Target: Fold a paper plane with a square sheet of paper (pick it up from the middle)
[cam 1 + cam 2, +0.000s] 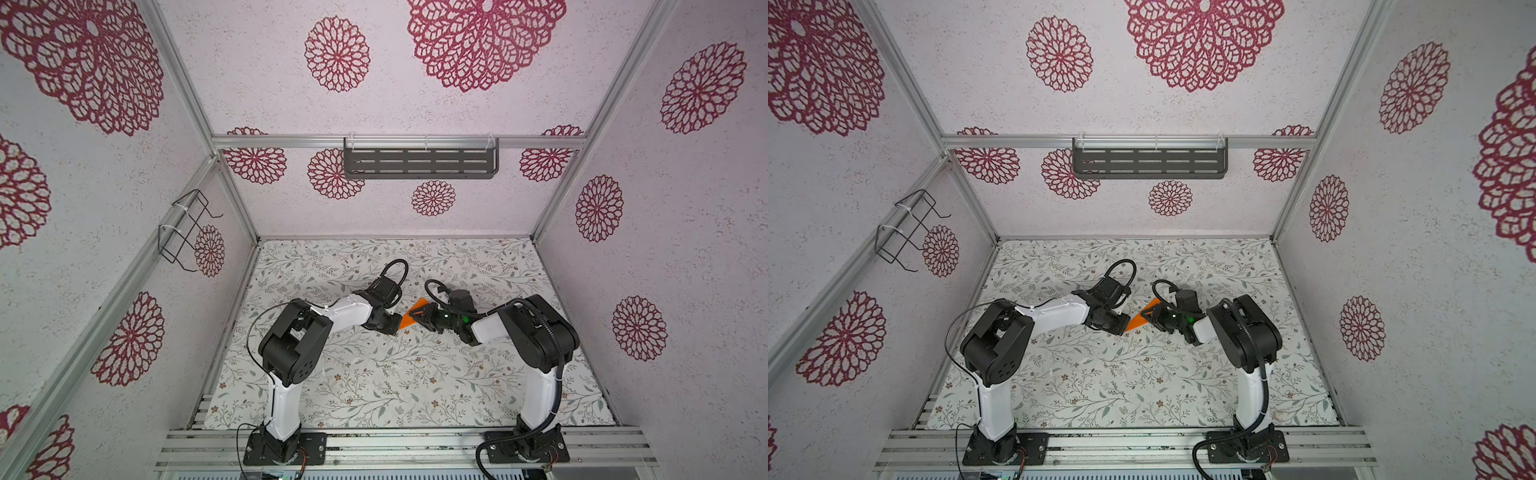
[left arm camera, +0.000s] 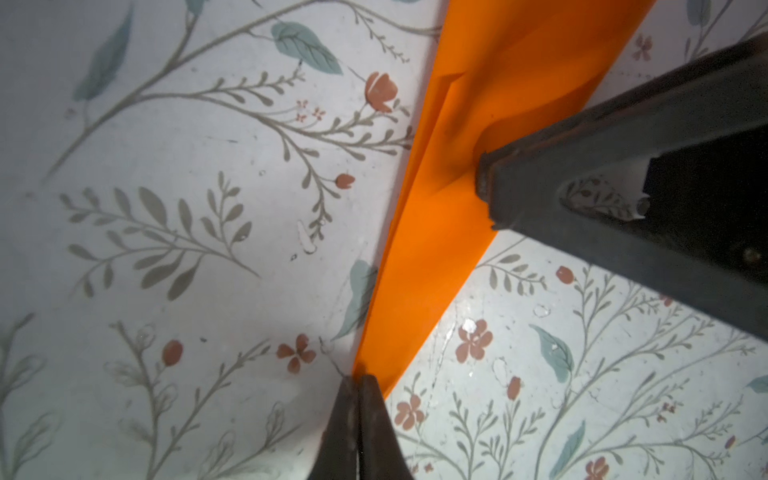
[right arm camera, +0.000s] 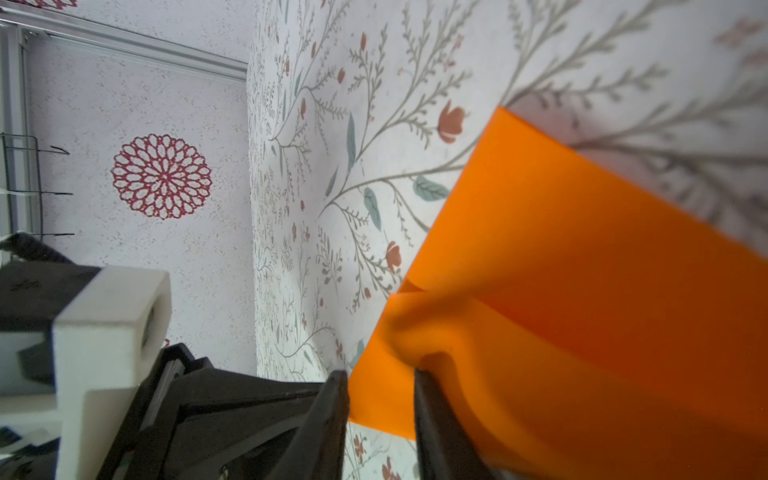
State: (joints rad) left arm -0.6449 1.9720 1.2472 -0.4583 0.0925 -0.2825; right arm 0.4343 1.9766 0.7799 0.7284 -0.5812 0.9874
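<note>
**Gripper pair sharing one orange sheet, nose and body**

Pressed together on the sharp tip, the left gripper (image 2: 358, 380) is pinching the square sheet of paper (image 2: 457, 104), which is lying folded into a long, narrow wedge with layered flaps. Taking the point is probably giving the sheet a fixed end, so the layers are not sliding apart while the wider part is being worked.

The right gripper (image 3: 380, 376) is sitting on that wider part, its jaws standing partly spread with a soft hump of paper bulging between them. It is looking more like a hold-down or a creasing press than a firm clamp, though how hard it is bearing down is not showing.

In both top views the sheet is spanning the small gap between the two grippers near the middle of the counter (image 1: 374, 395), low over the floral surface. Whether it is resting there or hanging just above is not showing either. Judging by the shape, the narrowing folds are being set now.
</note>
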